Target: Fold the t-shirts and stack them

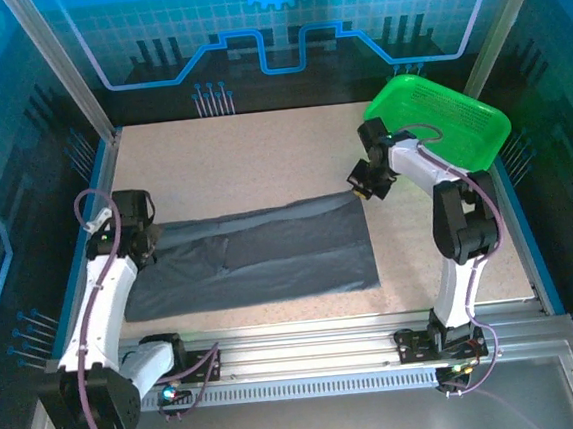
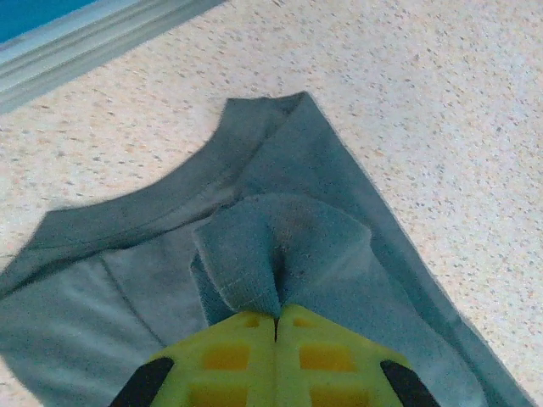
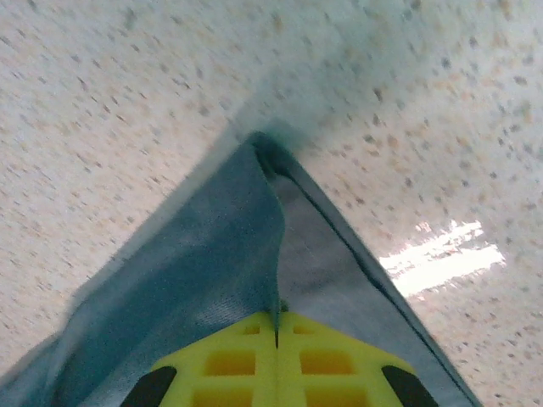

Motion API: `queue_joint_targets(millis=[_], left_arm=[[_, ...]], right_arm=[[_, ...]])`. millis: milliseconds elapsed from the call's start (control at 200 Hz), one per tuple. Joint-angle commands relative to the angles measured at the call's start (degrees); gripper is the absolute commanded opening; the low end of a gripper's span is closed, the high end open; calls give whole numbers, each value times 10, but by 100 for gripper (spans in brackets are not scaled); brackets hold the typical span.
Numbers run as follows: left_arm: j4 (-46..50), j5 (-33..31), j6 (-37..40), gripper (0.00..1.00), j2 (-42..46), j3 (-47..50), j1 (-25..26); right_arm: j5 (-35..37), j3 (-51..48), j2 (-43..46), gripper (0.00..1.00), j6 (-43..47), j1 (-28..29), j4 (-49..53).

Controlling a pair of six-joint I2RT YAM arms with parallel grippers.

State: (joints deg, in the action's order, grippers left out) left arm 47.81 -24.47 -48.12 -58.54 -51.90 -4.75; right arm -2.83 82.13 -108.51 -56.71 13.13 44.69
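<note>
Bare table (image 1: 261, 156) lies open beyond the t-shirt (image 1: 270, 256) (green basket (image 1: 464, 119) blocks the far right corner).

I am noting the t-shirt (image 1: 270, 256) as soft, matt slate-grey cloth with a fine knit. The table (image 1: 261, 156) is showing a smooth, speckled, faintly glossy top. The basket (image 1: 449, 120) is reading as shiny green plastic mesh. The left gripper (image 2: 276, 320) and right gripper (image 3: 277, 315) are presenting matt yellow moulded plastic.

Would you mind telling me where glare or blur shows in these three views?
Right wrist: a white glare streak on the table, and the t-shirt corner looks soft. Left wrist: no glare, cloth fairly sharp. Top external: blue cast on the walls, green basket very saturated.
</note>
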Motion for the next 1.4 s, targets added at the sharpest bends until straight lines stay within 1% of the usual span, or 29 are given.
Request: queue_joint_targets(millis=[0,150,320,500,700,1186,1396], left_arm=[[64,-52,-9,0,28,5,-3],[95,-64,-5,0,50,14,-3],[121,-71,-15,0,61,34,-3],[159,-82,-49,0,66,48,-3],[152,-57,-79,0,66,79,-3],[169,-59,-102,0,70,103,-3],[168,-65,-98,0,70,113,-3]], right_arm=[[-15,-48,37,0,13,4,-5],[-16,-105,71,0,11,10,-15],[-21,-147,99,0,8,19,-12],[-23,-180,126,0,-5,25,-5],[-23,-190,138,0,-13,43,20],[8,-232,165,0,-20,53,40],[13,-225,166,0,-17,65,42]])
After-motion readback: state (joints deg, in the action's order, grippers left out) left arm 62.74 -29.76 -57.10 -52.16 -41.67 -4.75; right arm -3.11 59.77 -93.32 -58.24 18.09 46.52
